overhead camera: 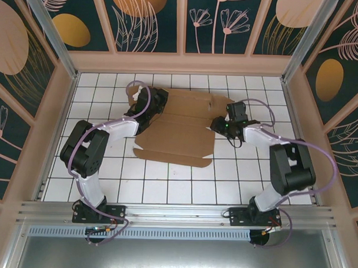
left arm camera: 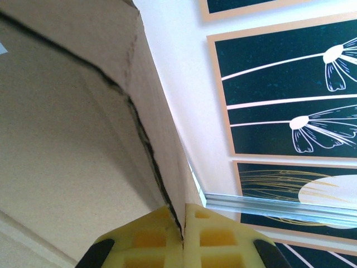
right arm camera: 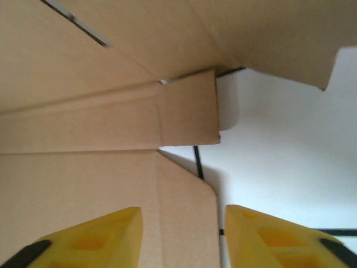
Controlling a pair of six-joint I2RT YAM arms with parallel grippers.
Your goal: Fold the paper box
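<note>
The paper box (overhead camera: 176, 131) is a brown die-cut cardboard sheet lying mostly flat in the middle of the tiled table. My left gripper (overhead camera: 146, 109) sits at the sheet's back edge, near the left corner. In the left wrist view its yellow fingers (left arm camera: 162, 237) are shut on the edge of the raised back panel (left arm camera: 162, 128) that stands up between them. My right gripper (overhead camera: 220, 125) is at the sheet's right edge, open. In the right wrist view a rounded side flap (right arm camera: 178, 218) lies between its spread yellow fingers (right arm camera: 268, 237), untouched by either.
The white tiled table (overhead camera: 165, 180) is ringed by a low tan wall (overhead camera: 181, 62) with dark flower panels behind. A metal rail (overhead camera: 176, 213) crosses the near edge by the arm bases. Bare tiles lie in front of the sheet.
</note>
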